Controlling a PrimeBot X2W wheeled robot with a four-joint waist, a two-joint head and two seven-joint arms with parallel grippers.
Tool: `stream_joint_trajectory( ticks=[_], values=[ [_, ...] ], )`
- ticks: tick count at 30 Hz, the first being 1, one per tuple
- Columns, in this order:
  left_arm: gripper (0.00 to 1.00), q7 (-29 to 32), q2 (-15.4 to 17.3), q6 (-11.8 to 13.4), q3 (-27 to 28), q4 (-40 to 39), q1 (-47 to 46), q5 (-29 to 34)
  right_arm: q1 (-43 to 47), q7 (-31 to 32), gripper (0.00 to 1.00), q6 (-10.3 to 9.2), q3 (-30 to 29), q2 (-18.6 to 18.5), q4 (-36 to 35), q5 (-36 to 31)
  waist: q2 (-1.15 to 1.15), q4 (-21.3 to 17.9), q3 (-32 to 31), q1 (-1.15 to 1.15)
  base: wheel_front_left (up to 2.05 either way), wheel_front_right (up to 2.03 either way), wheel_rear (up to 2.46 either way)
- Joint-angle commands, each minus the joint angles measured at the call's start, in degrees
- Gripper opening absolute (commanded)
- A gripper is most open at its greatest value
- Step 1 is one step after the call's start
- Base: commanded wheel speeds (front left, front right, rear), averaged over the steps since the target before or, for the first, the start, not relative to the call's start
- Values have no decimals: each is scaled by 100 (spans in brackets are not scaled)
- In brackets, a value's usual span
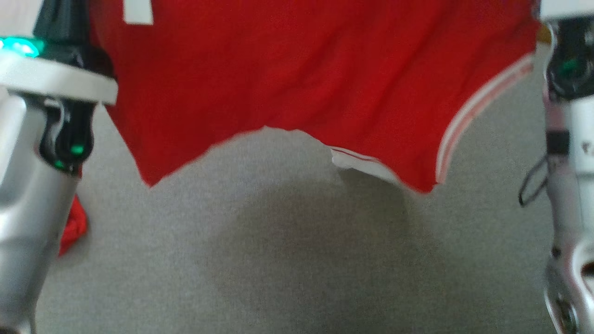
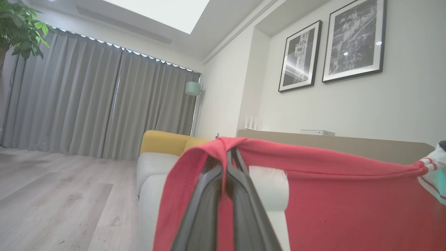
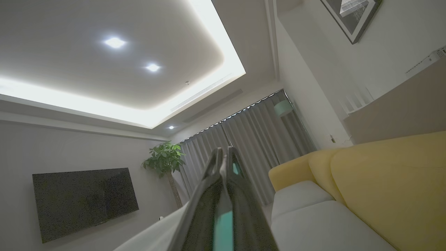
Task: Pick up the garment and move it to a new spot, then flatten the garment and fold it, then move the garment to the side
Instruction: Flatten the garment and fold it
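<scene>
The red garment (image 1: 297,69) with white-striped trim (image 1: 473,111) hangs spread between my two raised arms, its lower edge clear above the grey surface (image 1: 287,260). My left gripper (image 2: 228,153) is shut on the garment's upper edge (image 2: 313,195), and red cloth drapes over both fingers. The cloth runs taut to the striped cuff (image 2: 427,165) at that view's far right. My right gripper (image 3: 223,153) is shut, with pale cloth (image 3: 156,233) trailing from beside its fingers. A small red fold (image 1: 72,227) shows behind my left forearm (image 1: 28,185). The gripped corners lie above the head view's top edge.
A sofa with white seats (image 2: 150,167) and yellow backs (image 3: 390,181) stands ahead. Grey curtains (image 2: 87,101), a potted plant (image 3: 163,158), a wall television (image 3: 83,198), framed pictures (image 2: 353,38) and a wood floor (image 2: 52,195) surround it. My right forearm (image 1: 571,139) borders the head view.
</scene>
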Motion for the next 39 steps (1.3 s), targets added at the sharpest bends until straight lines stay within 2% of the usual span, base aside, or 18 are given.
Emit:
stream_joint_trajectory(
  ticks=[1, 4, 10, 14, 18, 20, 24, 32, 39],
  values=[
    [0, 23, 149, 38, 214, 39, -534, 33, -490, 0, 0, 1, -35, 183, 46, -151, 0, 6, 381, 0, 0, 0, 0],
    [0, -92, 40, 47, 193, 290, -865, 152, -905, -126, 0, 1, -125, 280, 382, -394, 0, 15, 675, 0, 0, 0, 0],
    [0, -573, -329, 72, 398, 1089, -2009, 734, -2304, -760, 0, 1, -513, 458, 1336, -1156, 0, -26, 1308, 0, 0, 0, 0],
    [0, -602, -627, 49, 985, 1129, -2470, 969, -2863, -844, 0, 1, -777, 529, 1673, -1478, 0, -94, 1528, 0, 0, 0, 0],
    [0, -604, -950, 17, 1357, 1220, -2242, 1071, -2771, -850, 0, 1, -963, 583, 1611, -1532, 0, -163, 1640, 0, 0, 0, 0],
    [0, -605, -1113, 11, 1309, 1310, -1673, 921, -2274, -851, 0, 1, -904, 604, 1525, -1412, 0, -210, 1682, 0, 0, 0, 0],
    [0, -605, -1234, 10, 1049, 1402, -511, 552, -1160, -852, 0, 1, -656, 591, 1165, -951, 0, -253, 1634, 0, 0, 0, 0],
    [0, -605, -1562, 9, 945, 1546, 2020, 38, 1962, -853, 0, 1, -209, 435, 347, 197, 0, -367, 1072, 0, 0, 0, 0],
    [0, -606, -1911, 8, 1272, 1371, 3351, -112, 3819, -841, 0, 1, 128, 387, 51, 674, 0, -350, 388, 0, 0, 0, 0]
  ],
)
